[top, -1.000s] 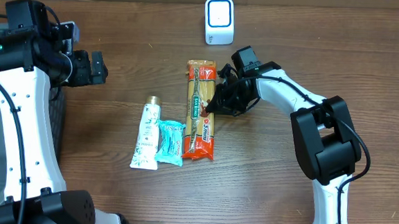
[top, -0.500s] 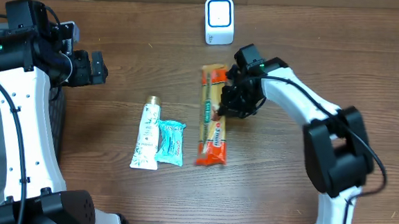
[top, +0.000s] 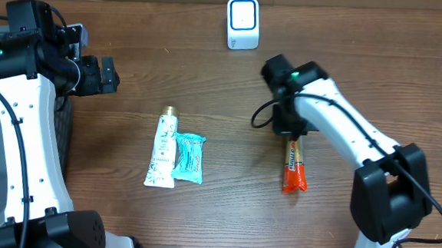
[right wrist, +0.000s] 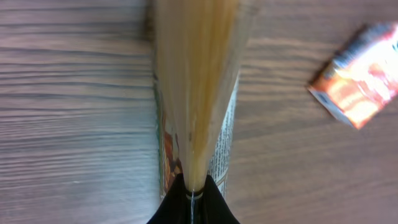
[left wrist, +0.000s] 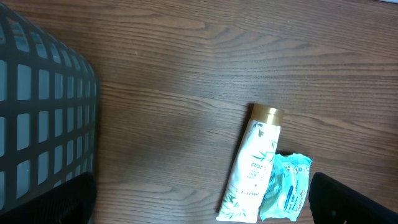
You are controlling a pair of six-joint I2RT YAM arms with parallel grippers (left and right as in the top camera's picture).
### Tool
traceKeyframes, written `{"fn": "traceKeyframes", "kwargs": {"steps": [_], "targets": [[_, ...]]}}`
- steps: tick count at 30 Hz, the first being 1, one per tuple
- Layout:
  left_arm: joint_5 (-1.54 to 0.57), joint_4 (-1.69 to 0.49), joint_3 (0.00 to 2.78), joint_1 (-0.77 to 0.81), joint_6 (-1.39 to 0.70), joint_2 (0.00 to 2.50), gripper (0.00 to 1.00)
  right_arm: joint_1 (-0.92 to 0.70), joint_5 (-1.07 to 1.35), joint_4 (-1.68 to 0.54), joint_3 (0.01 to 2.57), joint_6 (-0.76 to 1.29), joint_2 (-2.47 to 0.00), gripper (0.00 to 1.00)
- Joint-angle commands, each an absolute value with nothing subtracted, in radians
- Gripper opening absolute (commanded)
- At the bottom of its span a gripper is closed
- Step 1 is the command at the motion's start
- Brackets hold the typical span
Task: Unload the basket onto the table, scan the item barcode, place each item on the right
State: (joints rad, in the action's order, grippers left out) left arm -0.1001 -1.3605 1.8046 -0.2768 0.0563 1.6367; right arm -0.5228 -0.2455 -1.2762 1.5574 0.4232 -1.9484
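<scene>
One pasta packet (top: 294,165) clamped in right gripper (top: 288,128), right of the scanner (top: 243,23) on its robot side, long axis pointing away from it. Left gripper (top: 107,75) wide open, far left of scanner.

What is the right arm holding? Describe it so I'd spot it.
On the wooden table, find the right gripper near the middle. Clamped in it is the pasta packet: long, narrow, orange-red at its end, unlike the white tube and teal pouch lying loose farther left.
</scene>
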Motion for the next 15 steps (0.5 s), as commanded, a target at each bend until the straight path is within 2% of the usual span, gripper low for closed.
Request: {"fn": "traceKeyframes", "kwargs": {"steps": [1,5,8,9,11,13,15], "targets": [[-0.101,-1.357,1.817,-0.274,0.072,1.633,1.0,-0.623,-0.313,-1.236,1.578,0.446,-1.982,0.04],[-0.101,-1.357,1.817,-0.274,0.072,1.633,1.0,-0.705,-0.3,-1.187,1.578,0.443,-2.04,0.04],[-0.101,-1.357,1.817,-0.274,0.072,1.633,1.0,-0.764,-0.257,-1.134,1.578,0.429,-2.073,0.09],[-0.101,-1.357,1.817,-0.274,0.072,1.633,1.0,-0.782,-0.218,-1.11,1.578,0.398,-2.078,0.18],[-0.101,-1.357,1.817,-0.274,0.072,1.633,1.0,-0.813,-0.128,-1.056,1.58,0.352,-2.078,0.46],[-0.101,-1.357,1.817,-0.274,0.072,1.633,1.0,-0.82,-0.08,-1.05,1.601,0.336,-2.077,0.52],[-0.101,-1.357,1.817,-0.274,0.072,1.633,1.0,-0.815,-0.063,-1.063,1.63,0.336,-2.076,0.52]]}}
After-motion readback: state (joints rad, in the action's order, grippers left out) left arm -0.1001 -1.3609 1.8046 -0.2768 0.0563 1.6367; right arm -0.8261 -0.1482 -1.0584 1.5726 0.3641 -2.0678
